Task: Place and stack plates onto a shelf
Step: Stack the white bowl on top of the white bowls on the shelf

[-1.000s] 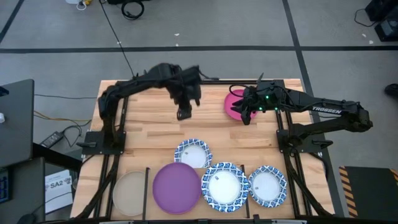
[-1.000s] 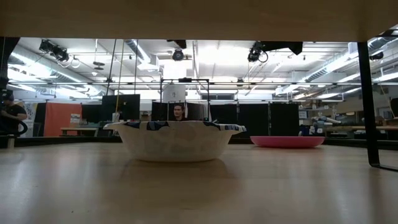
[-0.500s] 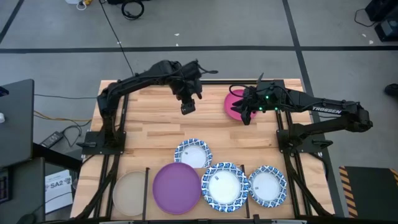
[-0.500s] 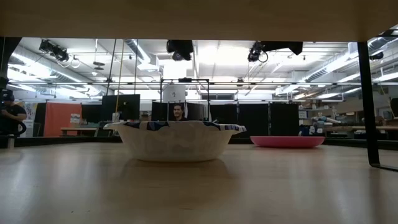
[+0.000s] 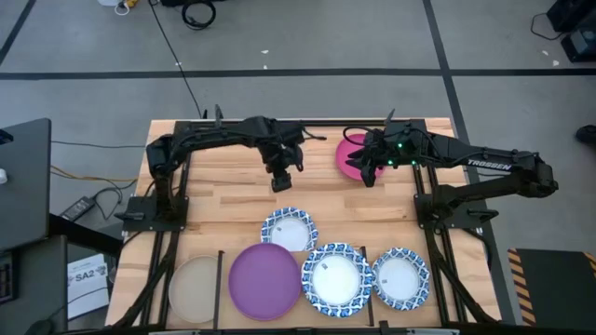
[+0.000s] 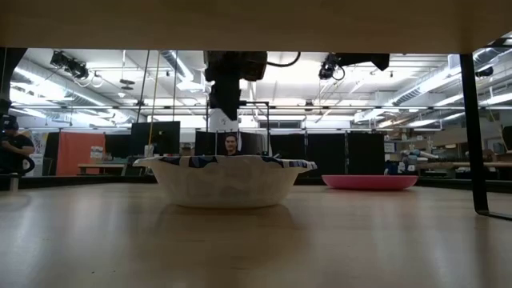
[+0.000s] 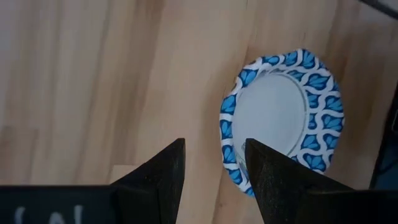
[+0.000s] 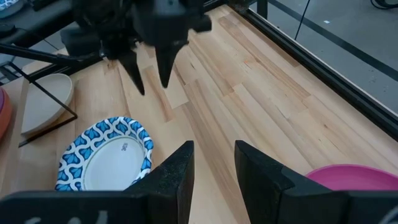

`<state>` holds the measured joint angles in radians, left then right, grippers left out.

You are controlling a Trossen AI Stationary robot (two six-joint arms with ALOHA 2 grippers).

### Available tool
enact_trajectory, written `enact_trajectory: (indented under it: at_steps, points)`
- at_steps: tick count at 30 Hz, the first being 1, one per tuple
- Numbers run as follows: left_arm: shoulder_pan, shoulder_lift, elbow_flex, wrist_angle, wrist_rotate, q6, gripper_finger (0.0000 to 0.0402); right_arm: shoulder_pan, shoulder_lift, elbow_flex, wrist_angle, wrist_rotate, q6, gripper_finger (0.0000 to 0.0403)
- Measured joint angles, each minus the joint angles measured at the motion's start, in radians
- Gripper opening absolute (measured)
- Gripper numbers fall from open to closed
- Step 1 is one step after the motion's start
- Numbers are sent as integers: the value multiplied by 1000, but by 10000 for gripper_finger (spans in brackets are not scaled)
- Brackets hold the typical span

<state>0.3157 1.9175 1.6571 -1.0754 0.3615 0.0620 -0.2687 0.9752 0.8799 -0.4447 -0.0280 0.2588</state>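
A plate with a blue patterned rim (image 5: 289, 230) lies loose on the wooden table, resting on its base (image 6: 226, 202). My left gripper (image 5: 281, 181) hangs open above the bare wood just beyond the plate's far edge, fingers pointing down (image 7: 214, 168); it also shows in the low view (image 6: 225, 112). A magenta plate (image 5: 350, 156) lies flat at the far right. My right gripper (image 5: 371, 175) stands open above its near edge, nothing between the fingers (image 8: 214, 168). The shelf (image 5: 221, 265) along the near edge holds the other plates.
On the shelf lie a beige plate (image 5: 197, 288), a purple plate (image 5: 265, 279) and two blue-rimmed plates (image 5: 335, 277) (image 5: 400, 277), parted by thin black bars. Black arm frames (image 5: 163, 214) (image 5: 438, 209) stand at both sides. Bare wood (image 5: 223, 186) lies between the arms.
My left gripper has come down toward the table and a little toward the near edge, closer to the loose blue-rimmed plate, tipping more steeply downward. It has entered the low view from above. The plates have not moved.
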Motion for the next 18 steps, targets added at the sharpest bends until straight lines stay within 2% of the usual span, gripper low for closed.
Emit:
enact_trajectory:
  at_steps: [18]
  points:
    - [-74, 0, -198, 235, 1, -52, 173, 0, 0, 0, 0, 0, 0, 121]
